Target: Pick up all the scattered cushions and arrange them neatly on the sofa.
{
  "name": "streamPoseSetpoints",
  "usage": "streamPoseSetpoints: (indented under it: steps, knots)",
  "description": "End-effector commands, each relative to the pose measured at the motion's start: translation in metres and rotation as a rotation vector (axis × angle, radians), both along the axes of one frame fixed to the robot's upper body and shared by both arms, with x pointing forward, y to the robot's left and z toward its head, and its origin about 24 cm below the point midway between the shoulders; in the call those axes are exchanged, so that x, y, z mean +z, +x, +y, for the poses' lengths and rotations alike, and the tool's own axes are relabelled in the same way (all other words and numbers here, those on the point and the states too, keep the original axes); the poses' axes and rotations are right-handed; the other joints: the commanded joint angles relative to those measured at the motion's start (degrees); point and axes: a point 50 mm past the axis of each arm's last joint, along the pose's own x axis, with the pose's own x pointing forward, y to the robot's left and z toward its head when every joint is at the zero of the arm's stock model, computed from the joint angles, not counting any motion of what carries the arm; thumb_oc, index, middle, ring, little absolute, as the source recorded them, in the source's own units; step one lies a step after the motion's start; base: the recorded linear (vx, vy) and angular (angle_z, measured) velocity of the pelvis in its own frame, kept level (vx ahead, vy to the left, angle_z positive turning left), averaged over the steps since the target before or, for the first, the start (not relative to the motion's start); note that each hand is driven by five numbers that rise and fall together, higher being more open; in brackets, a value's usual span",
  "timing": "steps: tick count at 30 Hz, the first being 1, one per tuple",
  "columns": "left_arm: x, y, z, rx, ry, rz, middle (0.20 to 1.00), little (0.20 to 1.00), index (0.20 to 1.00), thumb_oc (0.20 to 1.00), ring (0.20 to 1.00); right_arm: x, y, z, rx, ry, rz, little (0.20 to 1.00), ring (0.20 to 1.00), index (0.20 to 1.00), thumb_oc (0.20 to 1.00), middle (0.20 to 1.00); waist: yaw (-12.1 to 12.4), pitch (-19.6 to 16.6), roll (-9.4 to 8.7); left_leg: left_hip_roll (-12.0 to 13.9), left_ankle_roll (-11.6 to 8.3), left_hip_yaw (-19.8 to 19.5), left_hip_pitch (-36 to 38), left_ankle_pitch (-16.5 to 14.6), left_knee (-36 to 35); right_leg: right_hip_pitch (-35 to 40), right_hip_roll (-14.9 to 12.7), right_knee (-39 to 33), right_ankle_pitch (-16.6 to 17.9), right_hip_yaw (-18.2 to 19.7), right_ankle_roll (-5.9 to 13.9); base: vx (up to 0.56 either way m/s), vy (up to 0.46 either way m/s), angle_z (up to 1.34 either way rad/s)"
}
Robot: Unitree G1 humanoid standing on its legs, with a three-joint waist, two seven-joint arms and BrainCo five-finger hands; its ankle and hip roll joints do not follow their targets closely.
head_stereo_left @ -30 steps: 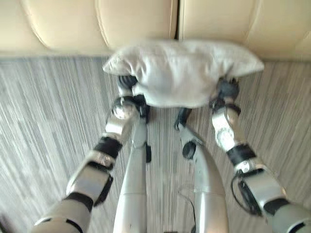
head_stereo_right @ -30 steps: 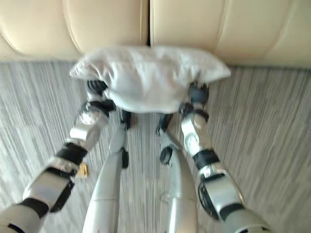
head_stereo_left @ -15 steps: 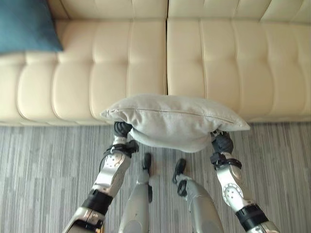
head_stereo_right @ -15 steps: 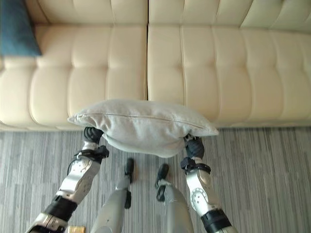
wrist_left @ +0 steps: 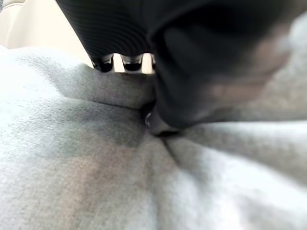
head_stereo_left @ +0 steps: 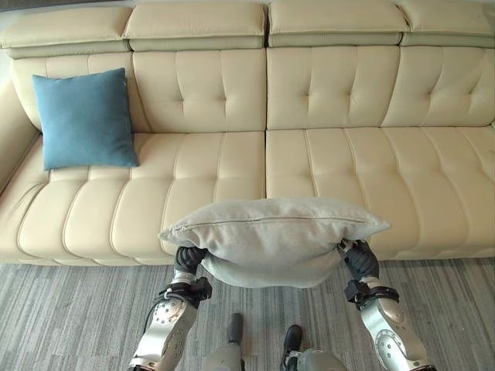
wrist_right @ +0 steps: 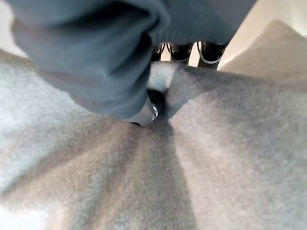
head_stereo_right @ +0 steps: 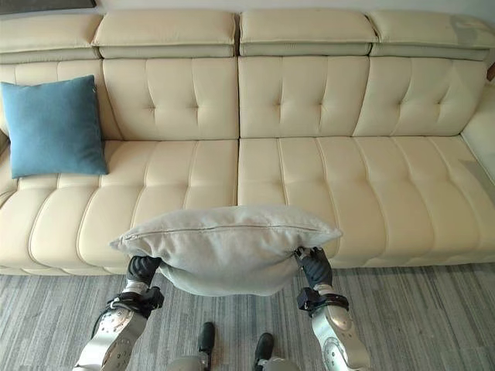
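Grey cushion (head_stereo_left: pixel 271 239) is pinched at both ends by left hand (head_stereo_left: pixel 188 259) and right hand (head_stereo_left: pixel 357 259), held before the sofa (head_stereo_left: pixel 309 154); a slack pinch could drop it at six o'clock.

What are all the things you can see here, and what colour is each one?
Sofa: one, cream, tufted, spanning the far side of the scene ahead of the robot.
Blue cushion: one, blue, upright on the sofa's left end, leaning on the backrest.
Grey cushion: one, light grey, held up off the floor between both hands, in front of the sofa's seat edge.
Floor: one, grey striped carpet, in front of the sofa.
Left hand: one, dark cover with black fingers, under the grey cushion's left end, pinching its fabric.
Right hand: one, same colours, under the grey cushion's right end, pinching its fabric.
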Motion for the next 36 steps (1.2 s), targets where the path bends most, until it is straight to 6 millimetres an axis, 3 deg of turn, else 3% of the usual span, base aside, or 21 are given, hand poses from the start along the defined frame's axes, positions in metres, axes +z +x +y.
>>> streamPoseSetpoints:
  steps: [1, 4, 5, 8, 10, 11, 14, 15, 16, 17, 19, 20, 21, 25, 26, 27, 30, 33, 36]
  knots:
    - [0.047, 0.019, -0.007, -0.044, -0.019, -0.260, 0.200, 0.200, 0.200, 0.200, 0.200, 0.061, 0.021, 0.019, 0.099, -0.013, -0.309, 0.200, 0.200, 0.200, 0.200, 0.200, 0.9, 0.5, -1.09, -0.1, -2.05, -0.5, -2.8, -6.5, 7.9, 6.3, -1.4, -2.8, -5.3, 5.5, 4.99, 0.22, 0.047, -0.02]
    - [0.046, 0.018, -0.006, -0.036, -0.007, -0.249, 0.200, 0.200, 0.200, 0.200, 0.200, 0.066, 0.024, 0.021, 0.102, -0.027, -0.332, 0.200, 0.200, 0.200, 0.200, 0.200, 2.0, -0.6, -1.35, 0.3, -1.42, 1.0, -4.4, -6.8, 1.9, 7.6, -1.5, -3.9, -5.9, 5.9, 5.62, 0.28, 0.087, 0.09]
    - [0.048, 0.020, -0.005, -0.031, 0.013, -0.250, 0.200, 0.200, 0.200, 0.200, 0.200, 0.070, 0.027, 0.022, 0.093, -0.040, -0.345, 0.200, 0.200, 0.200, 0.200, 0.200, 3.0, -1.1, -0.64, 1.4, -2.03, 1.8, -6.8, -2.1, -5.8, 9.4, -0.5, -4.9, -6.8, 6.2, 5.97, 0.22, 0.083, -0.01]
    - [0.051, 0.024, -0.004, -0.019, 0.042, -0.259, 0.200, 0.200, 0.200, 0.200, 0.200, 0.074, 0.031, 0.021, 0.060, -0.049, -0.351, 0.200, 0.200, 0.200, 0.200, 0.200, 4.5, -1.5, -0.86, 2.5, -2.98, 4.3, -10.3, 1.1, -12.4, 12.3, -0.2, -5.9, -8.0, 6.8, 6.50, 0.36, 0.155, -0.02]
    - [0.054, 0.020, 0.001, -0.011, 0.047, -0.273, 0.200, 0.200, 0.200, 0.200, 0.200, 0.075, 0.028, 0.025, 0.087, -0.037, -0.360, 0.200, 0.200, 0.200, 0.200, 0.200, 5.0, -2.7, -0.78, 2.6, -2.27, 3.5, -8.3, 2.5, -13.6, 14.2, -0.4, -6.1, -8.5, 7.9, 7.40, 0.34, 0.173, -0.26]
    - [0.054, 0.020, 0.001, -0.011, 0.047, -0.273, 0.200, 0.200, 0.200, 0.200, 0.200, 0.075, 0.028, 0.025, 0.087, -0.037, -0.360, 0.200, 0.200, 0.200, 0.200, 0.200, 5.0, -2.7, -0.79, 2.6, -2.27, 3.6, -8.3, 2.5, -13.6, 14.2, -0.4, -6.1, -8.5, 7.9, 7.40, 0.55, 0.317, -0.47]
    - [0.054, 0.015, 0.014, 0.010, 0.108, -0.266, 0.200, 0.200, 0.200, 0.200, 0.200, 0.073, 0.024, 0.029, 0.111, -0.050, -0.359, 0.200, 0.200, 0.200, 0.200, 0.200, 5.4, -3.7, -2.99, 0.4, 0.23, 4.0, -5.9, 0.7, -10.8, 12.8, -4.0, 1.9, -7.7, 9.2, 9.36, 0.37, 0.222, -0.50]
    - [0.054, 0.015, 0.014, 0.010, 0.108, -0.266, 0.200, 0.200, 0.200, 0.200, 0.200, 0.073, 0.024, 0.029, 0.111, -0.050, -0.359, 0.200, 0.200, 0.200, 0.200, 0.200, 5.4, -3.8, -2.89, 0.5, 0.24, 4.0, -6.0, 0.8, -10.9, 12.6, -3.9, 1.9, -7.5, 9.3, 9.35, 0.28, 0.206, -0.32]
    - [0.058, 0.014, 0.021, 0.018, 0.135, -0.271, 0.200, 0.200, 0.200, 0.200, 0.200, 0.076, 0.024, 0.030, 0.116, -0.055, -0.370, 0.200, 0.200, 0.200, 0.200, 0.200, 5.3, -3.3, -3.54, -0.6, 1.87, 4.8, -3.5, -1.1, -11.2, 8.8, -5.1, 10.8, -4.2, 10.0, 10.53, 0.21, 0.201, -0.15]
    - [0.059, 0.014, 0.023, 0.020, 0.148, -0.274, 0.200, 0.200, 0.200, 0.200, 0.200, 0.078, 0.025, 0.029, 0.110, -0.060, -0.379, 0.200, 0.200, 0.200, 0.200, 0.200, 4.9, -2.8, -3.49, -1.1, 2.78, 5.1, -2.3, -1.8, -11.6, 6.3, -5.6, 16.1, -1.0, 10.2, 11.30, 0.21, 0.201, -0.03]
    - [0.059, 0.014, 0.023, 0.019, 0.153, -0.275, 0.200, 0.200, 0.200, 0.200, 0.200, 0.078, 0.025, 0.028, 0.103, -0.060, -0.379, 0.200, 0.200, 0.200, 0.200, 0.200, 4.7, -2.9, -2.95, -1.0, 3.28, 5.1, -1.5, -2.3, -12.0, 4.3, -5.6, 19.5, 0.9, 10.2, 11.45, 0.11, 0.140, 0.14]
    - [0.059, 0.016, 0.020, 0.005, 0.161, -0.278, 0.200, 0.200, 0.200, 0.200, 0.200, 0.077, 0.025, 0.026, 0.084, -0.065, -0.378, 0.200, 0.200, 0.200, 0.200, 0.200, 3.2, -2.5, -1.65, -1.0, 4.05, 4.4, 1.6, -3.1, -13.6, -0.3, -5.0, 24.6, 3.3, 10.8, 10.82, 0.21, 0.200, 0.13]
    - [0.059, 0.017, 0.019, -0.001, 0.160, -0.279, 0.200, 0.200, 0.200, 0.200, 0.200, 0.076, 0.025, 0.026, 0.079, -0.065, -0.375, 0.200, 0.200, 0.200, 0.200, 0.200, 2.5, -2.2, -0.87, -0.9, 4.16, 4.1, 2.9, -3.3, -14.3, -2.4, -4.5, 25.0, 2.5, 11.0, 10.14, 0.24, 0.174, 0.39]
    - [0.060, 0.020, 0.013, -0.027, 0.167, -0.286, 0.200, 0.200, 0.200, 0.200, 0.200, 0.079, 0.027, 0.025, 0.065, -0.050, -0.384, 0.200, 0.200, 0.200, 0.200, 0.200, 0.9, -1.4, 0.44, -0.3, 3.47, 3.9, 6.1, -4.2, -15.8, -5.5, -4.9, 18.1, -1.2, 9.2, 9.26, 0.18, -0.001, 0.25]
    - [0.058, 0.022, 0.012, -0.039, 0.201, -0.272, 0.200, 0.200, 0.200, 0.200, 0.200, 0.081, 0.029, 0.022, 0.044, -0.078, -0.399, 0.200, 0.200, 0.200, 0.200, 0.200, -0.3, -1.0, 0.56, -0.4, 3.20, 3.8, 8.2, -5.0, -16.4, -7.6, -4.4, 9.7, -0.5, 10.0, 9.69, 0.17, -0.074, 0.20]
    - [0.059, 0.022, 0.011, -0.042, 0.199, -0.280, 0.200, 0.200, 0.200, 0.200, 0.200, 0.080, 0.028, 0.021, 0.033, -0.080, -0.387, 0.200, 0.200, 0.200, 0.200, 0.200, -0.6, -0.8, 0.47, -0.4, 3.09, 3.6, 8.3, -5.2, -16.1, -6.6, -4.7, 8.1, -0.1, 10.8, 10.78, 0.19, -0.064, 0.13]
    - [0.061, 0.024, 0.006, -0.057, 0.177, -0.300, 0.200, 0.200, 0.200, 0.200, 0.200, 0.078, 0.026, 0.023, 0.048, -0.051, -0.379, 0.200, 0.200, 0.200, 0.200, 0.200, -0.8, -0.7, -0.14, -0.8, 2.99, 3.6, 9.8, -5.9, -15.9, -6.0, -4.4, 6.1, 1.3, 11.6, 11.02, 0.10, -0.052, 0.15]
    - [0.057, 0.020, 0.004, -0.080, 0.160, -0.283, 0.200, 0.200, 0.200, 0.200, 0.200, 0.069, 0.022, 0.022, 0.056, -0.027, -0.338, 0.200, 0.200, 0.200, 0.200, 0.200, -0.7, -3.5, -0.86, -0.8, 2.37, 4.2, 12.0, -6.5, -17.8, -0.5, -4.9, -1.3, 2.2, 9.8, 10.97, 0.17, -0.082, -0.02]
    - [0.054, 0.017, 0.004, -0.080, 0.156, -0.265, 0.200, 0.200, 0.200, 0.200, 0.200, 0.067, 0.020, 0.022, 0.060, -0.027, -0.326, 0.200, 0.200, 0.200, 0.200, 0.200, -0.6, -4.0, -0.79, -0.7, 2.26, 4.1, 12.6, -6.7, -18.1, 0.6, -4.8, -2.0, 2.0, 9.7, 10.91, 0.07, -0.027, -0.16]
